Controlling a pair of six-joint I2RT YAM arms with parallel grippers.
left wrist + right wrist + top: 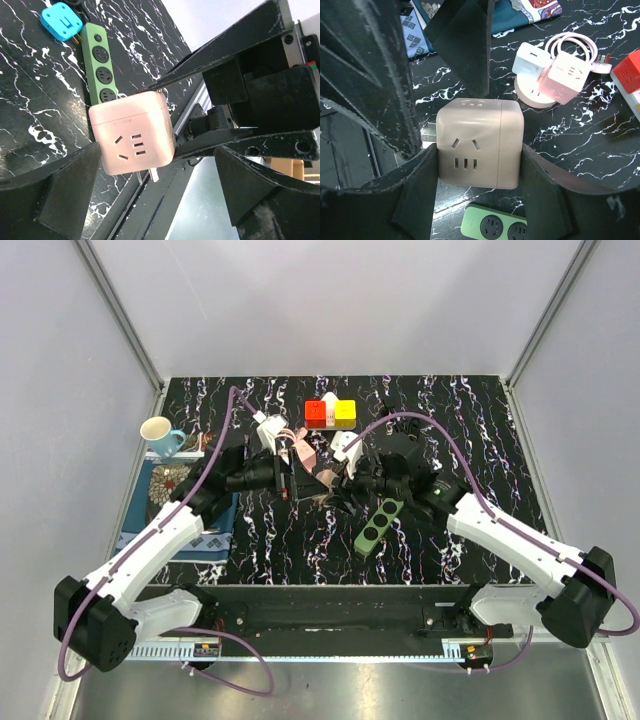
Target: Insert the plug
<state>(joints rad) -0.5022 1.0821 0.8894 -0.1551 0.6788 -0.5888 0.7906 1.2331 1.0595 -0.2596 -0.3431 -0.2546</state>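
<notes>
The plug (pixel 479 145) is a pale pink cube adapter with socket slots on its faces and metal prongs (pixel 155 174) sticking out of one side. My right gripper (pixel 480 172) is shut on it, one finger on each side, holding it above the table. My left gripper (pixel 156 182) faces it from the other side, open wide; the cube (pixel 132 132) sits near its left finger without being clamped. The green power strip (pixel 492 227) lies on the table just below the cube. In the top view both grippers (pixel 300 480) (pixel 342 485) meet at the table's middle, beside the strip (pixel 378 527).
Behind them a second pink cube (pixel 567 76) with a looped cable and a white adapter (pixel 532 62) sit on a round base. Red and yellow socket blocks (pixel 330 413) stand at the back. A blue plug (pixel 61 21) lies at the strip's far end. A cup (pixel 158 432) and patterned cloth (pixel 165 495) are at the left.
</notes>
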